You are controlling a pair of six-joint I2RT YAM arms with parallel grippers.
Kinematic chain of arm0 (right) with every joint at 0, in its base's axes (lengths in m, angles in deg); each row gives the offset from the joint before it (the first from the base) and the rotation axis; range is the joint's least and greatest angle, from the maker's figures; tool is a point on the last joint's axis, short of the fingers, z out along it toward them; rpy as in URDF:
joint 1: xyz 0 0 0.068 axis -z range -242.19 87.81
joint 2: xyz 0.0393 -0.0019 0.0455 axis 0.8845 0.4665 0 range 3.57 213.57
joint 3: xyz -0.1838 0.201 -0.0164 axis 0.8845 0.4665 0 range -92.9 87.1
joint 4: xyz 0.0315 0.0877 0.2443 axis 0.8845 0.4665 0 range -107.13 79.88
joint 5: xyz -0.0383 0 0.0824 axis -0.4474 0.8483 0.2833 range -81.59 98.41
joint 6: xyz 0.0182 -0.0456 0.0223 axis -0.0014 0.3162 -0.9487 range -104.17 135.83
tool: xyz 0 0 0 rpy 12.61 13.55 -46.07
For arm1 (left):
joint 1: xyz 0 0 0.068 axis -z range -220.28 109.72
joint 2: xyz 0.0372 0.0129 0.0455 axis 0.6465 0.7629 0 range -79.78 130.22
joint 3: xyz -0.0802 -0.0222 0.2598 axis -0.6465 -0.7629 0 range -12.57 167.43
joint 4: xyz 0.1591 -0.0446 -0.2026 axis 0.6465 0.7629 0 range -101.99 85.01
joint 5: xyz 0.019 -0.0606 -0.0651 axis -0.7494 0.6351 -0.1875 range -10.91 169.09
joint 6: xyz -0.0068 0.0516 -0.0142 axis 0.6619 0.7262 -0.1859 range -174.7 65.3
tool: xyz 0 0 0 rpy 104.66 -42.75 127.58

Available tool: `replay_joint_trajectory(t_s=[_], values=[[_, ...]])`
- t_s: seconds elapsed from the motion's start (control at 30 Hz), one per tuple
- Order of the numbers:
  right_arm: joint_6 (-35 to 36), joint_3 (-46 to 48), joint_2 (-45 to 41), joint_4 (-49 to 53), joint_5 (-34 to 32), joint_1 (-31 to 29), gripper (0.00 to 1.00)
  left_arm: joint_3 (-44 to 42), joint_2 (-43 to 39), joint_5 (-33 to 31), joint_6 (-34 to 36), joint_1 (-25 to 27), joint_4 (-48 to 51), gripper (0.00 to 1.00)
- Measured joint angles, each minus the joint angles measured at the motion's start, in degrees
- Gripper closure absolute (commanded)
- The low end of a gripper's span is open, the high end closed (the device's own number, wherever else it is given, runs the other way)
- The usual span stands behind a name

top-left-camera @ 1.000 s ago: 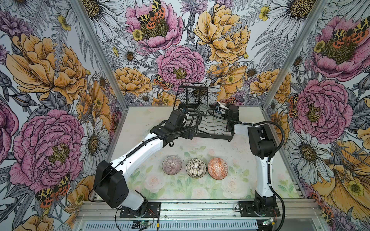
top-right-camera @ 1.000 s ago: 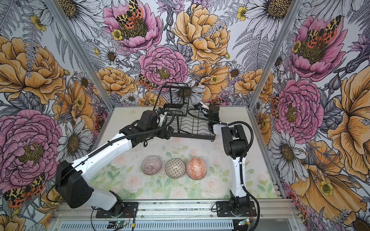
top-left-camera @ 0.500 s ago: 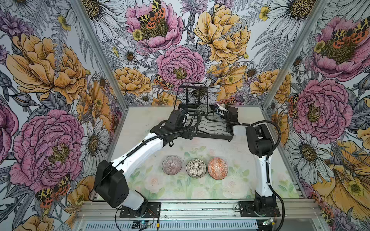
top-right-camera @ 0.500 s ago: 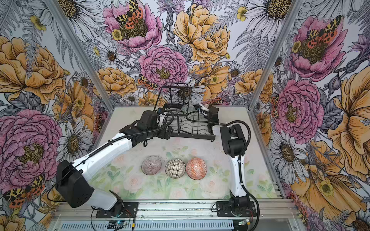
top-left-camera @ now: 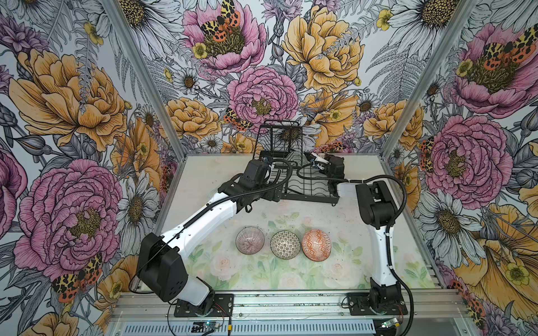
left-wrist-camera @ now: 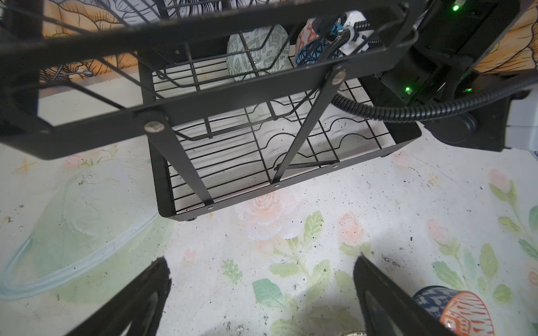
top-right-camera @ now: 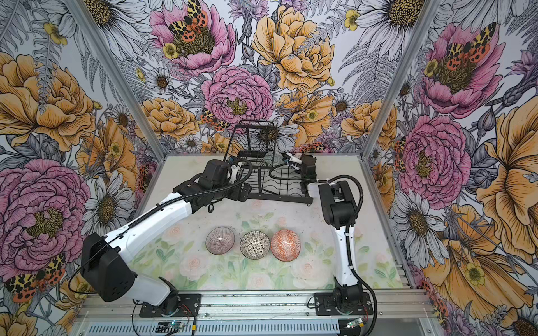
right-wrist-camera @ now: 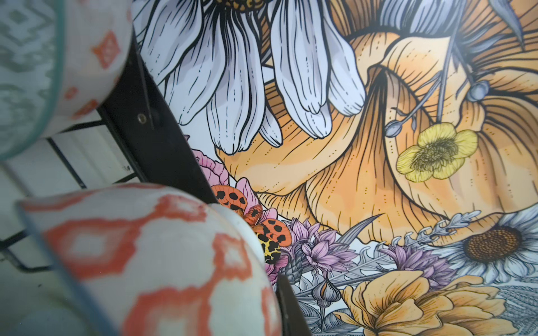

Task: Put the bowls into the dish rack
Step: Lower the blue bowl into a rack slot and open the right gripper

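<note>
The black wire dish rack [top-left-camera: 308,198] [top-right-camera: 279,200] stands at the back of the table. A grey-green bowl [left-wrist-camera: 257,52] [right-wrist-camera: 26,72] stands on edge in it. Beside that bowl, over the rack's right end, my right gripper [top-left-camera: 313,158] [top-right-camera: 286,158] is shut on the rim of a bowl that is blue lattice inside and orange-white outside [left-wrist-camera: 307,43] [right-wrist-camera: 145,261]. My left gripper [left-wrist-camera: 262,291] hangs open and empty above the table by the rack's front left corner [left-wrist-camera: 177,215]. Pink-striped [top-left-camera: 249,240], black-white tiled [top-left-camera: 285,244] and orange [top-left-camera: 316,245] bowls sit in a row near the front.
The rack's taller wire basket tier [top-left-camera: 279,136] rises at its back left, close over my left wrist. Flowered walls enclose the table on three sides. The right arm's elbow [top-left-camera: 375,203] stands just right of the rack.
My right gripper has edged a little leftward over the rack with its bowl, and its elbow shifted slightly. The left arm and the three table bowls have not moved.
</note>
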Motion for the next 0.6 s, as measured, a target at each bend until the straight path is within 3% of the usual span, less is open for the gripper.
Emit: replay_joint_trajectory(t_s=[0.17,0.6], values=[[-0.2,-0.2,0.0,1.11,0.87,0.0,0.97,0.0,0.0,0.0,0.0,0.0,0.04,0.01],[-1.14,-1.7,0.0,3.67,1.44,0.0,0.75,0.0,0.0,0.0,0.0,0.0,0.28,0.01]])
